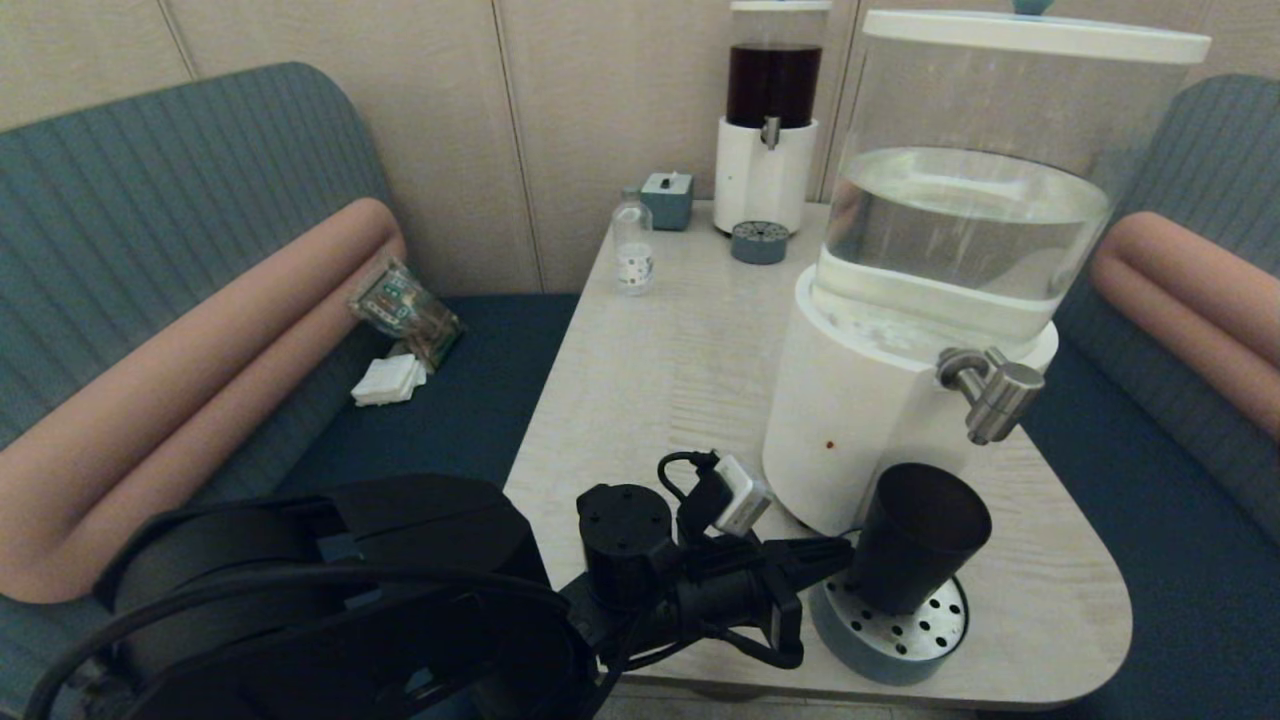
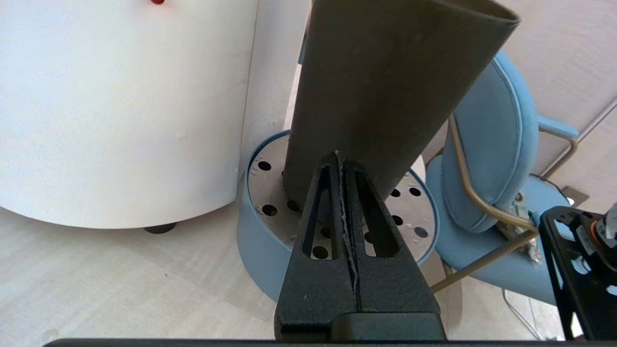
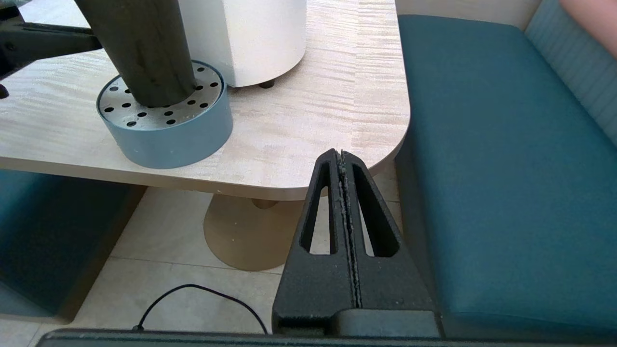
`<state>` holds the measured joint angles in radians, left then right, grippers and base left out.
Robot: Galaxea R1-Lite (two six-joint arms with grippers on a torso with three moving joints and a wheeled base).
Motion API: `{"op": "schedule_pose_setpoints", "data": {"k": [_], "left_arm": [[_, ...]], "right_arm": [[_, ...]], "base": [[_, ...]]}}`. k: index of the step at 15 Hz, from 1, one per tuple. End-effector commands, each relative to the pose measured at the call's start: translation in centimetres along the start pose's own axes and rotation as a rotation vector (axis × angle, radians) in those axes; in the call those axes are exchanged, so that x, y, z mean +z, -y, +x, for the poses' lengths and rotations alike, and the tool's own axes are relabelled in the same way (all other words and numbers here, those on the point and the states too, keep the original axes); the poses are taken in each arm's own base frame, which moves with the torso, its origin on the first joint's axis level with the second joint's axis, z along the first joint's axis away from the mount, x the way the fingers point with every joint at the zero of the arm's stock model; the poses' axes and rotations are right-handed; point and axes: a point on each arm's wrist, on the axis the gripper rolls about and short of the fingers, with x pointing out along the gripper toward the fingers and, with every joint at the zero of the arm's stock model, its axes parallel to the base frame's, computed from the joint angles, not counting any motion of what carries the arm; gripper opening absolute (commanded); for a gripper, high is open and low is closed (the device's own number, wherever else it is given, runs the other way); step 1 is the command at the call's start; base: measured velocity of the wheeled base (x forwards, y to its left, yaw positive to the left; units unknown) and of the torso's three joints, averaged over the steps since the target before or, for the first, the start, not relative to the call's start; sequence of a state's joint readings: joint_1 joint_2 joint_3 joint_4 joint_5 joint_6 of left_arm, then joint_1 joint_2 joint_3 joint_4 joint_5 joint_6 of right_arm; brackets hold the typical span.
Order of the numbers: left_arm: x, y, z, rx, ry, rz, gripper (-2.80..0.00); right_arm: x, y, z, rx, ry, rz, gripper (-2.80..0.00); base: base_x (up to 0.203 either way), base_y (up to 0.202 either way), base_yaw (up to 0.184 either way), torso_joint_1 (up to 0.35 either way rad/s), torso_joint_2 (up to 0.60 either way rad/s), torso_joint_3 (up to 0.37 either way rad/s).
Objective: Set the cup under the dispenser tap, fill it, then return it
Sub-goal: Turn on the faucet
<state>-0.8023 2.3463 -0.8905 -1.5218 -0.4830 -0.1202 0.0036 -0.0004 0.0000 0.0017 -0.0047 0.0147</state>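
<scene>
Between teal benches (image 1: 150,230), pale wood-grain table (image 1: 660,370).

Cup on the drip tray at the table's near right corner, below the tap.

The cup (image 1: 918,540) stands on the drip tray (image 1: 890,630), leaning a little, just in front of the big dispenser (image 1: 900,400); the dispenser tap (image 1: 990,393) juts out above and slightly right of the cup's mouth. The left gripper (image 1: 835,560) sits at the cup's left side, seemingly touching its wall. On the table (image 1: 660,370), a small bottle (image 1: 632,245) stands far back left, with a little box (image 1: 667,199) behind it; the smaller dispenser (image 1: 768,120) stands at the back, its own drip tray (image 1: 759,241) before it. The right gripper (image 3: 341,159) hangs beside the table's corner, above the floor.
</scene>
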Motion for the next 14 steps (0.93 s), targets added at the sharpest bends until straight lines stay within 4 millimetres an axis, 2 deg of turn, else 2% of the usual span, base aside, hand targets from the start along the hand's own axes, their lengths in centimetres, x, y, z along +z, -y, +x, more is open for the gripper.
{"op": "schedule_pose_setpoints", "data": {"k": [1, 14], "left_arm": [[-0.5, -0.1, 0.2, -0.003, -0.003, -0.002, -2.8], [-1.2, -0.4, 1.4, -0.014, 0.013, -0.009, -2.8]], "right_arm": [[0.0, 0.0, 0.0, 0.001, 0.0, 0.001, -2.8], [0.0, 0.0, 0.0, 0.001, 0.0, 0.0, -2.8]], "base": [[0.0, 0.0, 0.0, 0.0, 0.0, 0.0], [0.0, 0.0, 0.0, 0.0, 0.0, 0.0]]}}
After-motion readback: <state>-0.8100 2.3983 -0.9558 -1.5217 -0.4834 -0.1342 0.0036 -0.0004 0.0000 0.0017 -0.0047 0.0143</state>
